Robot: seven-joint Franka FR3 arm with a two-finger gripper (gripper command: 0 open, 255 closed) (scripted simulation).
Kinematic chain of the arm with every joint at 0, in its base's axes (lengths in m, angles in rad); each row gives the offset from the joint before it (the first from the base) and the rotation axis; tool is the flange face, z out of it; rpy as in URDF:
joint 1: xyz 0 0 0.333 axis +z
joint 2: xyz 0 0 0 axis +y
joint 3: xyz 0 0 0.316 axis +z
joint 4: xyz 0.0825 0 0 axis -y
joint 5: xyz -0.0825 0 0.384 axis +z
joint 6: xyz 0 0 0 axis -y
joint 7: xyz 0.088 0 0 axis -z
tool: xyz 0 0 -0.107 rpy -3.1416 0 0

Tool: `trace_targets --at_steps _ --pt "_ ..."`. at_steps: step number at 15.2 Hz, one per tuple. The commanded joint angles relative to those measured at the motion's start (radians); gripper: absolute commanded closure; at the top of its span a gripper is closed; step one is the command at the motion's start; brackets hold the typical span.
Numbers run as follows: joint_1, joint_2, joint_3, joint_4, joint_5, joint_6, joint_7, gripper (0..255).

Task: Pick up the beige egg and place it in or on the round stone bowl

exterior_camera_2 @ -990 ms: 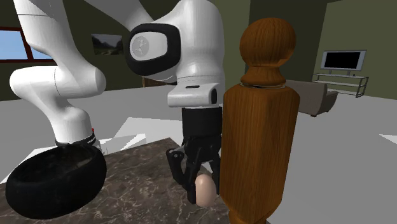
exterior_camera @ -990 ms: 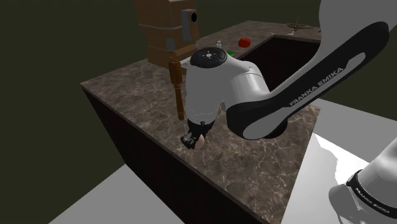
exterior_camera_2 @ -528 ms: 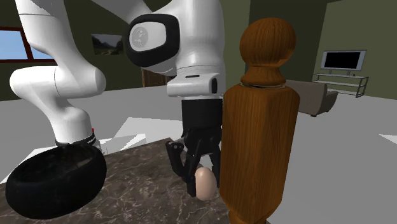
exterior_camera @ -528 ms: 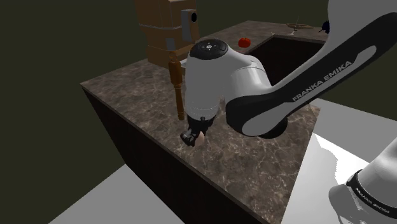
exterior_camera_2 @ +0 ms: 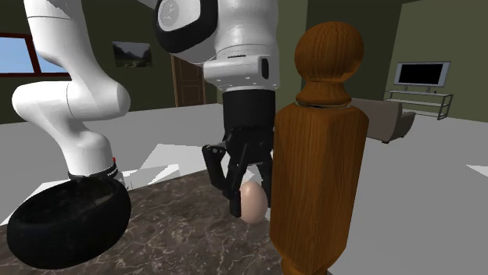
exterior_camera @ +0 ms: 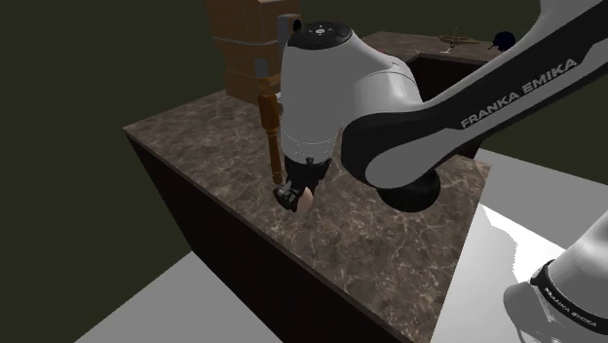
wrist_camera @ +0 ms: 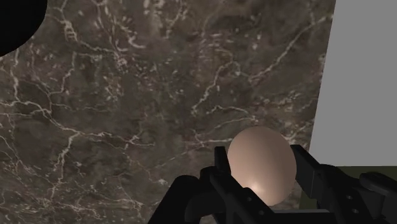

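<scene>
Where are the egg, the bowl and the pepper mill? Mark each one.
beige egg (wrist_camera: 261, 164): wrist view, its rounded middle.
black bowl (exterior_camera_2: 66, 226): second exterior view, its outer wall.
wooden pepper mill (exterior_camera_2: 319, 164): second exterior view, its body.

Shoulder view: dim overall, with the counter (exterior_camera: 205, 136) and its dark surroundings low in contrast, while the white shell of the arm (exterior_camera: 331, 88) catches light from above and shades to grey underneath. Second exterior view: brighter and more even, with a soft sheen on the knob of the mill (exterior_camera_2: 317, 164), a pale blue window (exterior_camera_2: 19, 55) at the left edge and the bowl (exterior_camera_2: 66, 226) rendered almost flat black. Wrist view: even light across the marble and a soft highlight low on the egg (wrist_camera: 261, 162); all three views are sharp from near to far, with hard, clean outlines.
</scene>
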Motion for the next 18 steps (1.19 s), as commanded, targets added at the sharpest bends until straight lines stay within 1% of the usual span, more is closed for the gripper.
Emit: trace_targets --at_steps 1,9,18 --pt "0.0 -0.021 -0.002 0.01 0.026 -0.023 -0.023 255" --pt "0.006 -0.086 -0.013 0.065 0.101 -0.119 -0.089 255" --pt "0.011 -0.136 -0.03 0.145 0.152 -0.234 -0.141 255"
